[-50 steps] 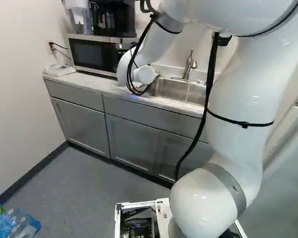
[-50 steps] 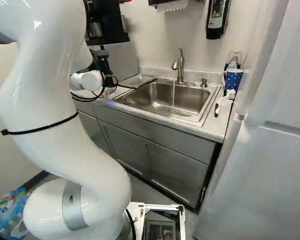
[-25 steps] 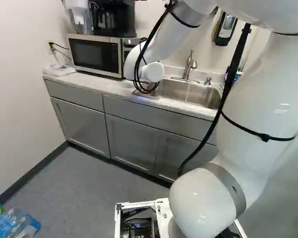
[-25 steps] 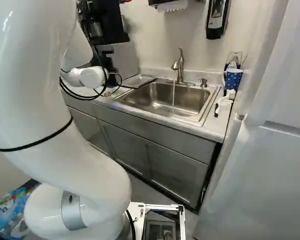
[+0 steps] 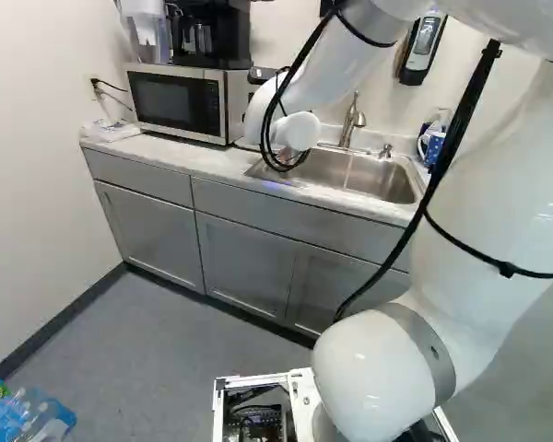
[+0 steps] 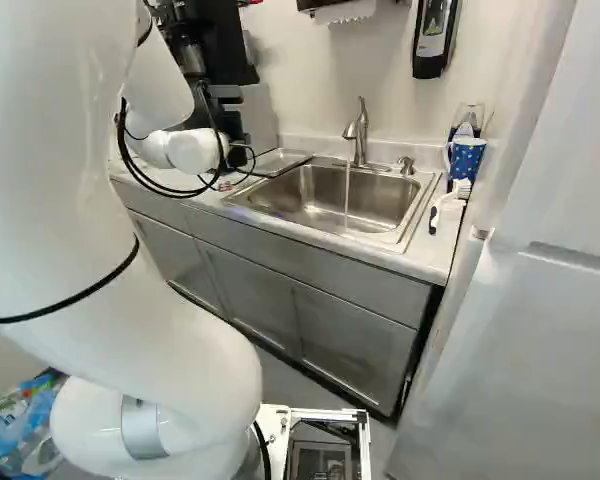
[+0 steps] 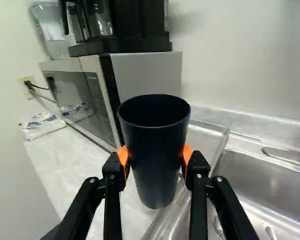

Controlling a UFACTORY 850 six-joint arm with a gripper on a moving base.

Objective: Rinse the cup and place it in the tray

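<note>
Desk [image 5: 189, 158]: pale, marbled top over grey cabinets [image 6: 330, 342], running beneath and ahead of the pincer [image 6: 238, 132].
Pincer: clenched around the cup [image 7: 156, 165], an orange pad [image 7: 187, 152] pressed to each side.
Cup: dark blue, upright, mouth up, held between the fingers above the desk; whether its base touches anything, I cannot tell.
Tray [image 7: 206, 140]: shallow, with a raised rim, beyond the cup as seen from the pincer, beside the sink [image 6: 332, 205]; the cup hides part of it.
Sink: steel, to one side of the pincer, past the tray.
Tap [image 6: 358, 140]: upright at the sink's back edge, off to the pincer's sink side; a thin stream of water [image 6: 346, 195] runs from it.
Microwave [image 7: 82, 87]: ahead of the pincer, beyond the cup, with a black coffee machine [image 7: 140, 25] on top.
Plastic packet [image 7: 40, 125]: on the desk beside the microwave, well ahead of the pincer.
Dotted mug [image 6: 467, 157]: across the sink from the pincer, a brush [image 6: 450, 200] near it.
</note>
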